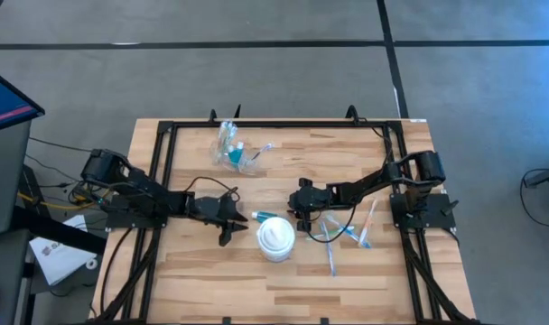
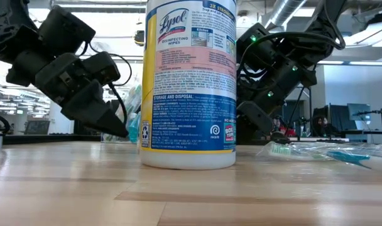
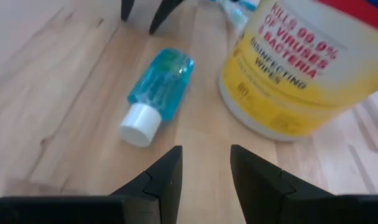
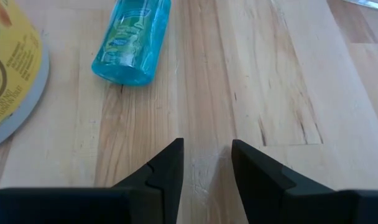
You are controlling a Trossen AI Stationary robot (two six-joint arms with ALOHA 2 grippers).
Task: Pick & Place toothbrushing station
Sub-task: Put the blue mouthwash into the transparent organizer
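Wooden table point(image 1: 202, 280), items as laid out in the high view.

- Lysol disinfecting-wipes tub point(image 1: 276, 237): stood upright just below centre; white lid, yellow-banded label.
- Small blue bottle with white cap point(image 3: 155, 93): laid on its side, just beside the tub at its 10 o'clock, between the two grippers.
- Clear plastic cups point(image 1: 229, 144) with toothbrushes: found tipped over at 12 o'clock from the tub, near the table's far edge, well apart from both arms.
- Loose toothbrushes point(image 1: 347, 236): scattered flat at the tub's 3 o'clock.
- Left gripper point(image 1: 227, 219): held low at the tub's 9 o'clock; fingers parted by a narrow gap, nothing between them.
- Right gripper point(image 1: 297, 203): held low at the tub's 1 o'clock; fingers likewise parted, nothing pinched.
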